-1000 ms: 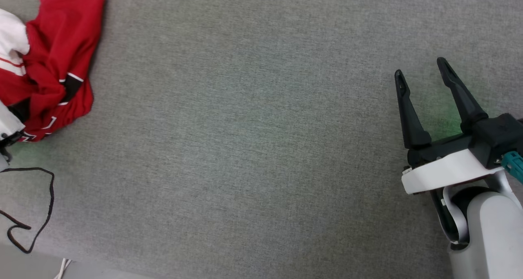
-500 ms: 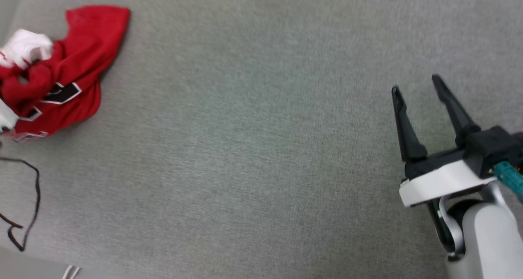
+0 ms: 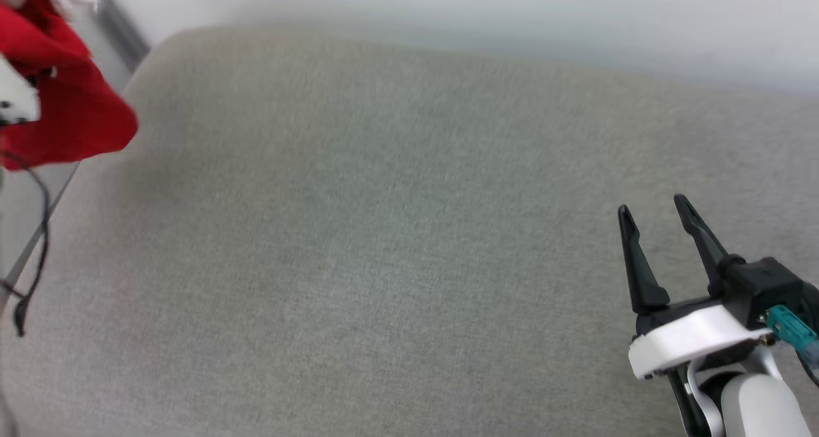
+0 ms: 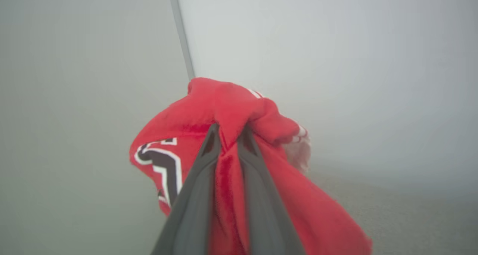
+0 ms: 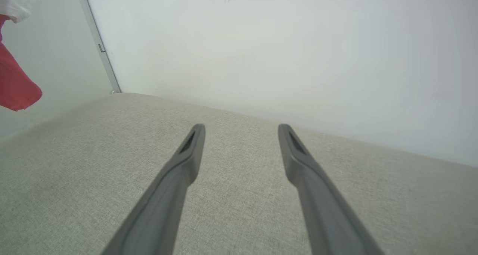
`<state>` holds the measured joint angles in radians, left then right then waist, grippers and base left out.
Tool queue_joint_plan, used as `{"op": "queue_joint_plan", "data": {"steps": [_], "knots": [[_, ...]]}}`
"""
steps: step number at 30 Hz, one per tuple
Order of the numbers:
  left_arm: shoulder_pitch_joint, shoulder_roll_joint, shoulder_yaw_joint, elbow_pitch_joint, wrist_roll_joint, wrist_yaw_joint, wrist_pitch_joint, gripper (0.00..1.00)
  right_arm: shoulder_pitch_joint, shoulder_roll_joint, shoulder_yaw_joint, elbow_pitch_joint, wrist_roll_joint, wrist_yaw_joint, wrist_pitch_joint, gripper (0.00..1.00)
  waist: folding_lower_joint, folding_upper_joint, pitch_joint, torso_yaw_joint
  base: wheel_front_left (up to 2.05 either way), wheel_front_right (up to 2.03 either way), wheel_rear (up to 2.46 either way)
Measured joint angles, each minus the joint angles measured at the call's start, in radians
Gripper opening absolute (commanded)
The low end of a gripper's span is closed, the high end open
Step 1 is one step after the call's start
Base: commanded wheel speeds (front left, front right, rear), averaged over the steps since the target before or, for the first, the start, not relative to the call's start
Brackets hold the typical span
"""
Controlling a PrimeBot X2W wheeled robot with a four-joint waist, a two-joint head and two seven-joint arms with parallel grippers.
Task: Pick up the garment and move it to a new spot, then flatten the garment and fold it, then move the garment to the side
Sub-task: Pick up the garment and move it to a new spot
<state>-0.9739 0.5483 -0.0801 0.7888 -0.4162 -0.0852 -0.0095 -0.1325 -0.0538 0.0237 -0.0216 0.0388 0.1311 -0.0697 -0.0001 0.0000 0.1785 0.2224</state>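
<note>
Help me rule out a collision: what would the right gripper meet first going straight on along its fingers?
Probably the grey fabric surface near its far edge, or else the white wall behind; depth is unclear. Nothing else lies ahead of the right gripper, and the red jersey hangs well aside.

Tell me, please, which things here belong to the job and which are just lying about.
Job:
- garment, bunched in the shut left gripper
- right gripper, open, holding nothing

Lying about:
- nothing in view; the black cable is the left arm's own
</note>
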Motion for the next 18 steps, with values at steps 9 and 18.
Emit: {"op": "queue_joint_plan", "data": {"steps": [9, 18], "knots": [[0.089, -0.176, -0.077, -0.123, -0.018, -0.005, -0.037, 0.0, 0.074, 0.002, -0.033, 0.002, 0.035, 0.0, 0.014, 1.0, -0.0001, 0.0, -0.107, -0.097, 0.0, 0.0, 0.0], [0.249, -0.374, -0.188, -0.294, -0.075, -0.021, -0.01, 0.0, 0.105, 0.002, -0.043, -0.015, 0.04, 0.0, 0.041, 1.0, 0.0, 0.0, -0.142, -0.24, 0.0, 0.0, 0.0]]}}
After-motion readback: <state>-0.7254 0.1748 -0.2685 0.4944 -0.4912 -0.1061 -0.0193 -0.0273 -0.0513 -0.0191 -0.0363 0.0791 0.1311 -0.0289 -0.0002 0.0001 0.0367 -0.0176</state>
